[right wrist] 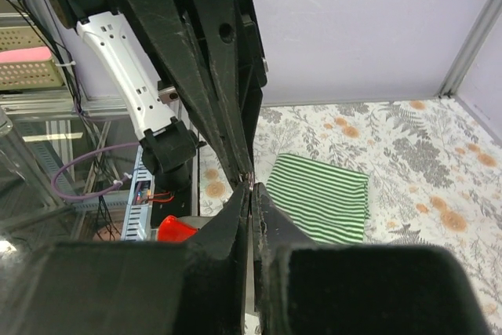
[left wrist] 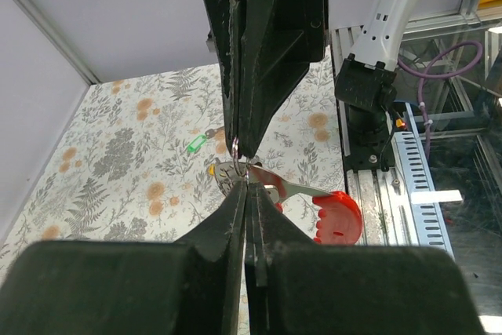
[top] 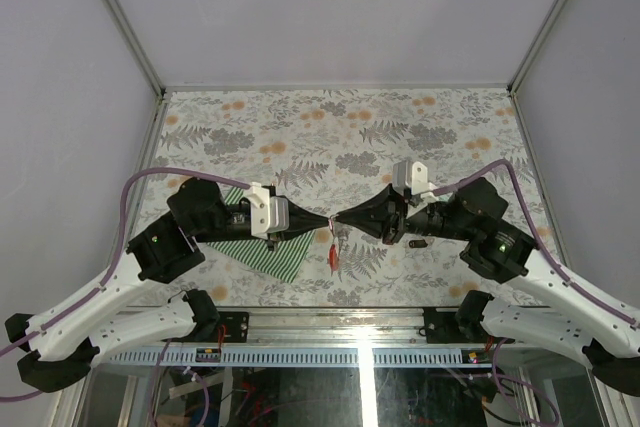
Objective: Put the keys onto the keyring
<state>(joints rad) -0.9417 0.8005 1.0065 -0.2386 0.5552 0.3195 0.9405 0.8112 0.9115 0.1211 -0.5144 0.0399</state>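
Observation:
My left gripper [top: 324, 219] and right gripper [top: 343, 219] meet tip to tip above the table's middle. Both are shut on the keyring, a thin greyish loop [left wrist: 234, 146] pinched between the two sets of tips. Its red tag [left wrist: 338, 218] hangs below on a silver strip and shows in the top view as a red tag [top: 332, 255]. A silvery piece with a yellow spot [left wrist: 223, 172] sits right by the loop; whether it hangs on the loop I cannot tell. A green key [left wrist: 196, 144] lies on the table beyond. A dark key [top: 420, 243] lies by the right arm.
A green-and-white striped cloth [top: 262, 250] lies flat under the left arm, also seen as the striped cloth [right wrist: 321, 198]. The flowered table cover [top: 340, 137] runs back to grey walls. The metal rail [top: 330, 332] and arm bases line the near edge.

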